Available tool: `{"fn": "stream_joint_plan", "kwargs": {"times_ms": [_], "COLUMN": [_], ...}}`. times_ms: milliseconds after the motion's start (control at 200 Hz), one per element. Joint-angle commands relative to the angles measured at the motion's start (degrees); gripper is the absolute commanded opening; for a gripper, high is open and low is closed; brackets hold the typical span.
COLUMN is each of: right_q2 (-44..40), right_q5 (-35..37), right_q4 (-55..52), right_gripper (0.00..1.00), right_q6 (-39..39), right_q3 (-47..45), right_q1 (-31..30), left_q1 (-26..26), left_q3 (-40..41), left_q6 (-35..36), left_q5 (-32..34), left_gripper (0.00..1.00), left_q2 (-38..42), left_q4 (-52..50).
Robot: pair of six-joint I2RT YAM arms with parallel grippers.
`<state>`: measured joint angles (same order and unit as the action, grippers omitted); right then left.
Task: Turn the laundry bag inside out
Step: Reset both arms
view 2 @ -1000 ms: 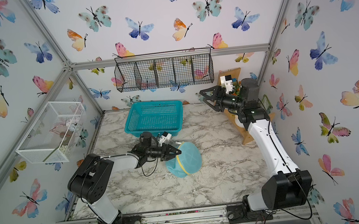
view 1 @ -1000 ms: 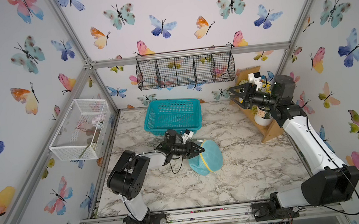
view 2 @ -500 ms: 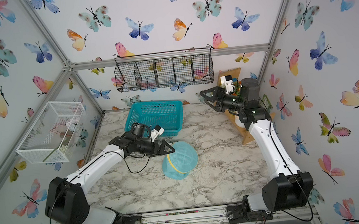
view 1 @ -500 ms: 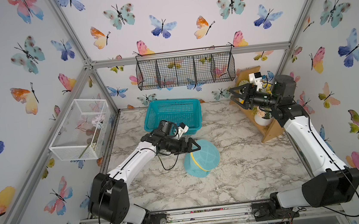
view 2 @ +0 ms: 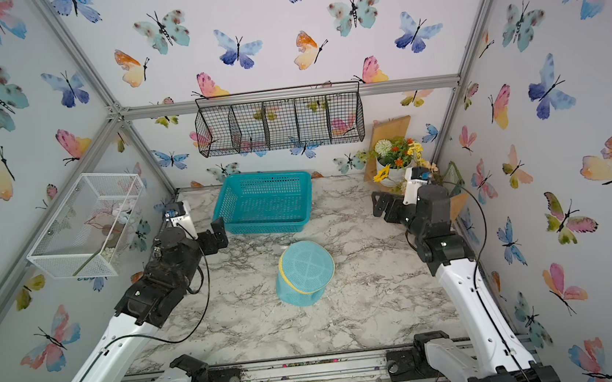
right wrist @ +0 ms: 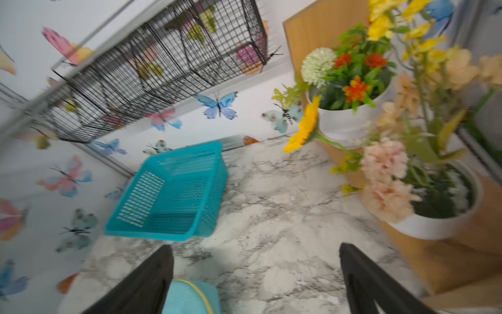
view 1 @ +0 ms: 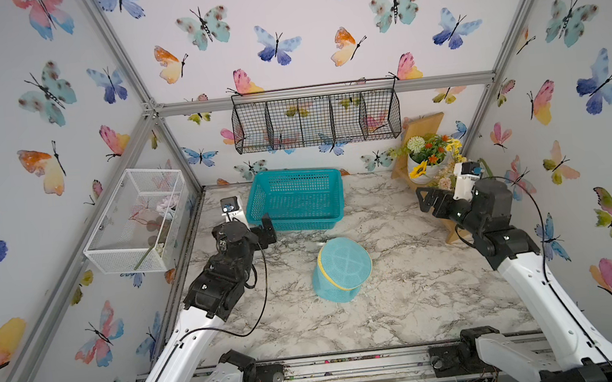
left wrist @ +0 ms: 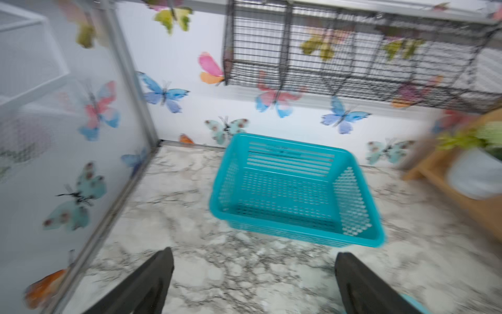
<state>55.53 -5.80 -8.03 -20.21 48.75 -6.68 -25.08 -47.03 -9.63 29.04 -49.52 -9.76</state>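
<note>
The laundry bag (view 1: 343, 272) (view 2: 304, 272) is a small light-turquoise mesh cylinder with yellow piping. It stands alone on the marble table near the middle, one round end facing up. My left gripper (view 1: 267, 229) (view 2: 218, 234) hovers to its left, by the teal basket's front left corner, open and empty. In the left wrist view the left gripper (left wrist: 254, 252) has only marble between its fingers. My right gripper (view 1: 428, 200) (view 2: 383, 204) hangs open at the right, well clear of the bag. In the right wrist view the right gripper (right wrist: 255, 246) is empty, and the bag (right wrist: 190, 297) shows beside one finger.
A rigid teal plastic basket (view 1: 295, 171) (view 2: 264, 173) (left wrist: 288, 140) (right wrist: 152, 233) sits at the back of the table. A black wire rack (view 1: 316, 118) hangs on the back wall and a white wire basket (view 1: 135, 220) on the left wall. Flower pots (view 1: 427, 157) on a wooden stand fill the back right corner.
My left gripper has opened, come off the bag and pulled back to the left near the teal basket. The bag now stands on end. My right gripper has opened wider and lowered.
</note>
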Motion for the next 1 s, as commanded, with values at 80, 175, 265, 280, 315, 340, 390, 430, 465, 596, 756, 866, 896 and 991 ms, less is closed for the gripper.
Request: {"fn": "stream_joint_plan", "kwargs": {"times_ms": [80, 175, 265, 280, 315, 340, 390, 430, 465, 596, 756, 866, 896, 991], "right_q2": [-6.4, -5.9, -1.4, -0.7, 1.3, 3.4, 7.9, 11.7, 14.9, 24.7, 33.2, 35.0, 35.0, 34.9], "right_q5": [16.7, 18.6, 17.6, 17.3, 16.4, 15.5, 15.3, 14.5, 14.2, 14.4, 13.5, 13.4, 13.3, 13.0], "right_q4": [22.4, 30.5, 36.6, 38.0, 41.2, 44.7, 49.9, 53.8, 57.0, 67.6, 72.8, 76.7, 76.3, 76.1], "right_gripper": [0.98, 0.98, 0.98, 0.98, 0.99, 0.98, 0.98, 0.98, 0.98, 0.98, 0.99, 0.98, 0.98, 0.98], "right_q6": [13.2, 15.6, 17.2, 17.2, 17.4, 17.9, 17.6, 17.8, 18.2, 19.3, 20.8, 20.2, 20.2, 20.1], "right_q3": [-18.1, -25.0, -28.7, -29.3, -30.6, -31.9, -33.4, -34.0, -34.3, -34.5, -32.5, -34.2, -33.9, -33.8], "right_q1": [0.1, 0.1, 0.1, 0.1, 0.1, 0.1, 0.1, 0.1, 0.1, 0.1, 0.1, 0.5, 0.6, 0.7], "left_q1": [4.3, 7.9, 11.0, 11.5, 12.5, 13.6, 15.8, 17.3, 18.6, 20.8, 20.5, 21.3, 21.4, 20.8], "left_q3": [16.6, 19.8, 24.1, 24.8, 26.5, 27.3, 28.8, 29.9, 30.7, 35.2, 36.3, 34.5, 34.5, 33.4], "left_q6": [6.9, 4.3, 4.1, 4.2, 4.1, 3.7, 3.1, 3.0, 3.0, 5.2, 4.3, 3.5, 2.9, 5.2], "left_q5": [13.4, 11.2, 8.5, 7.8, 6.6, 5.7, 3.3, 2.0, 0.8, -3.4, -4.1, -6.6, -7.6, -8.5], "left_gripper": [0.99, 0.99, 0.99, 0.99, 0.99, 0.99, 0.99, 0.99, 0.99, 0.99, 0.99, 0.99, 0.99, 0.99], "left_q2": [1.9, 0.1, -1.3, -1.6, -2.4, -2.9, -4.4, -6.0, -7.5, -11.5, -17.9, -21.7, -23.1, -30.6], "left_q4": [24.7, 25.5, 31.8, 32.9, 35.8, 37.4, 40.1, 42.4, 44.2, 55.3, 59.6, 61.7, 63.3, 69.8]}}
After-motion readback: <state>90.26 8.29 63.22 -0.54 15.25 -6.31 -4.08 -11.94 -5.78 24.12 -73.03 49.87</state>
